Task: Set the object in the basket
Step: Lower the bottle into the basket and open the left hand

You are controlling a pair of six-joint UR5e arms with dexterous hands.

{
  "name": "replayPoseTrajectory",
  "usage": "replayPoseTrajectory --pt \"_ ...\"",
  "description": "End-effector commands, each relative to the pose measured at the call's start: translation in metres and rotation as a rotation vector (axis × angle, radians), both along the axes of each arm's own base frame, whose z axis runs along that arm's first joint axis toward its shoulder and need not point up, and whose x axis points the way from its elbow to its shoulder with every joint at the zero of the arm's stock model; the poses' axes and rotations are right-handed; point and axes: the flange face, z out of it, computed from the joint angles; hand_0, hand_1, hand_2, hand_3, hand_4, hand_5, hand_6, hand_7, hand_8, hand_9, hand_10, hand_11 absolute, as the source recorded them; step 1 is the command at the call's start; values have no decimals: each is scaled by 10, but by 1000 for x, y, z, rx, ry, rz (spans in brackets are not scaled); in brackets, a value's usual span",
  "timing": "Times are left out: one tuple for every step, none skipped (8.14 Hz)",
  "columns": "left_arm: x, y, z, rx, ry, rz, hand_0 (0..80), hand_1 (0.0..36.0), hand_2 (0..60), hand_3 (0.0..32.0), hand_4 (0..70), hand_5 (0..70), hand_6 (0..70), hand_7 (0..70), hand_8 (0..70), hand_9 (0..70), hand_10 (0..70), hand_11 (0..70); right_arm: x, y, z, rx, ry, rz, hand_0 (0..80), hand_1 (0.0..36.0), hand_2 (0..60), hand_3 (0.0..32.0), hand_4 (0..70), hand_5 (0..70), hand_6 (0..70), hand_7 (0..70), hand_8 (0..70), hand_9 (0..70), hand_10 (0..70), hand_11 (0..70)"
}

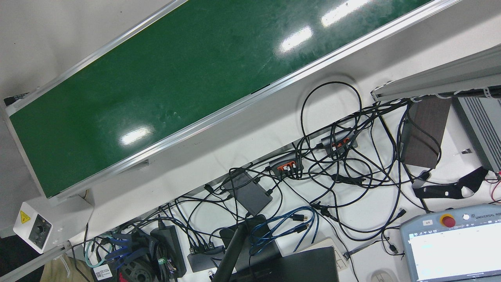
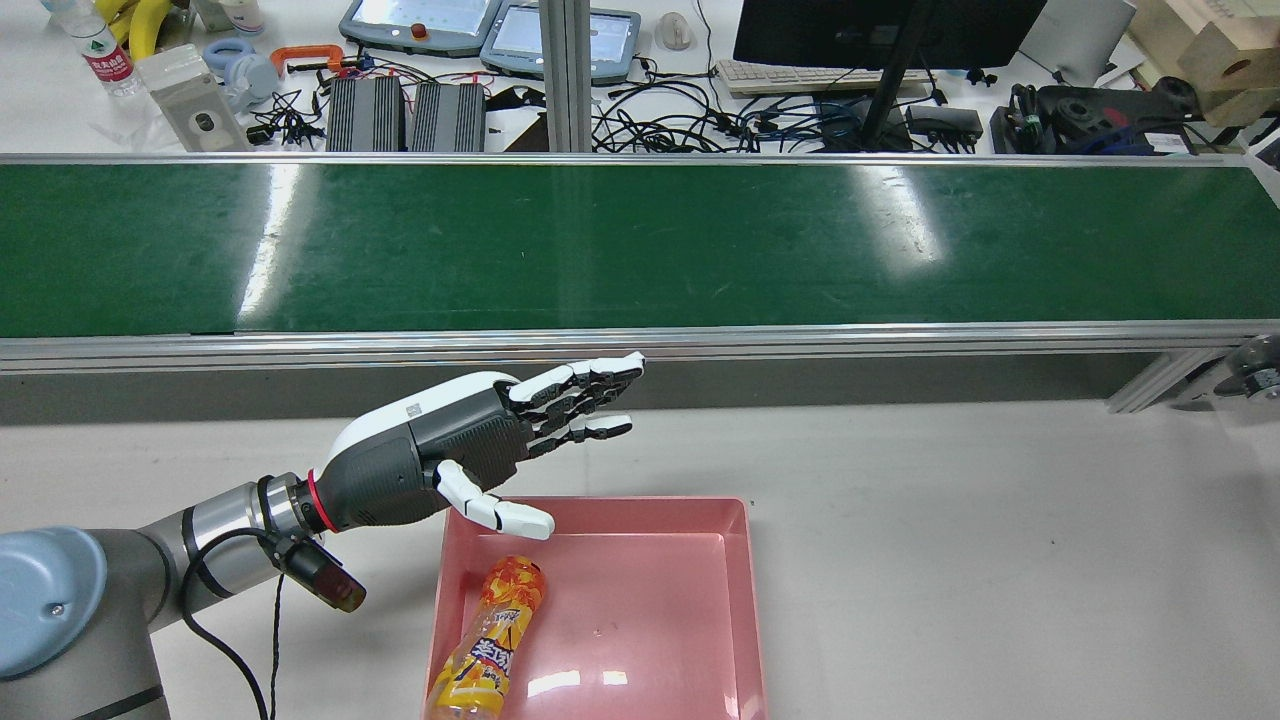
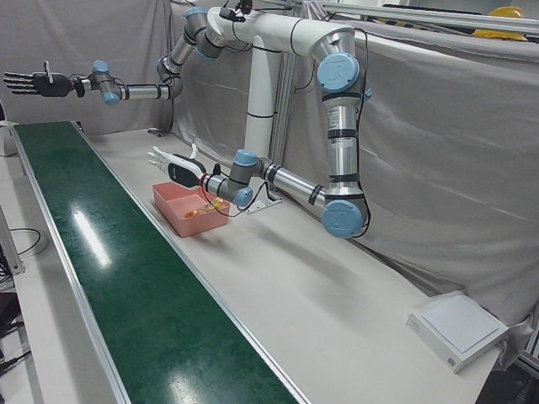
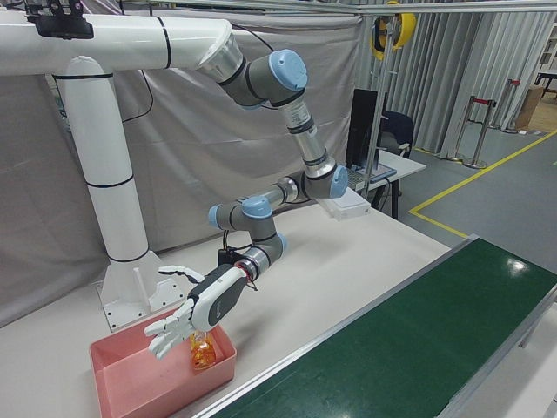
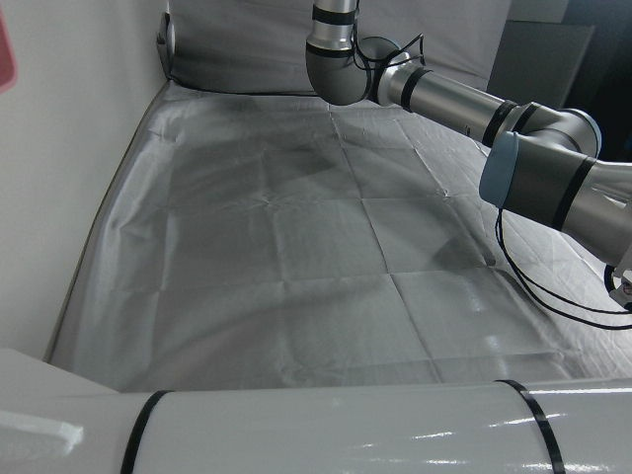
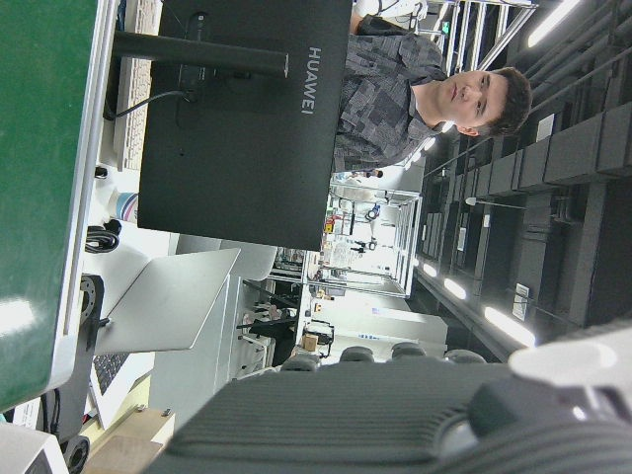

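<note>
An orange drink bottle lies on its side along the left wall of the pink basket, cap toward the conveyor. My left hand hovers open above the basket's far left corner, fingers stretched out toward the belt and apart from the bottle. The right-front view shows that hand just over the bottle in the basket. In the left-front view my right hand is raised high and far from the basket, open, fingers spread, holding nothing.
The green conveyor belt runs across beyond the basket, behind an aluminium rail. Past it are cables, teach pendants and a monitor. A white box sits at the table's far end. A person stands behind a monitor.
</note>
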Motion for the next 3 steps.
replayPoseTrajectory --pt "-57 -40 -3 -16 -42 -121 507 202 191 0 20 167 36 18 0 16 64 116 0 0 0 -1 0 0 0 0 0 0 0 0 0 0 0 0 0 0" --pt "-75 -52 -3 -26 -49 -154 504 202 194 0 19 170 35 19 0 15 57 105 0 0 0 1 0 0 0 0 0 0 0 0 0 0 0 0 0 0" --pt "-101 -59 -12 -37 -46 -188 499 202 211 0 18 172 34 18 0 18 54 101 0 0 0 -1 0 0 0 0 0 0 0 0 0 0 0 0 0 0"
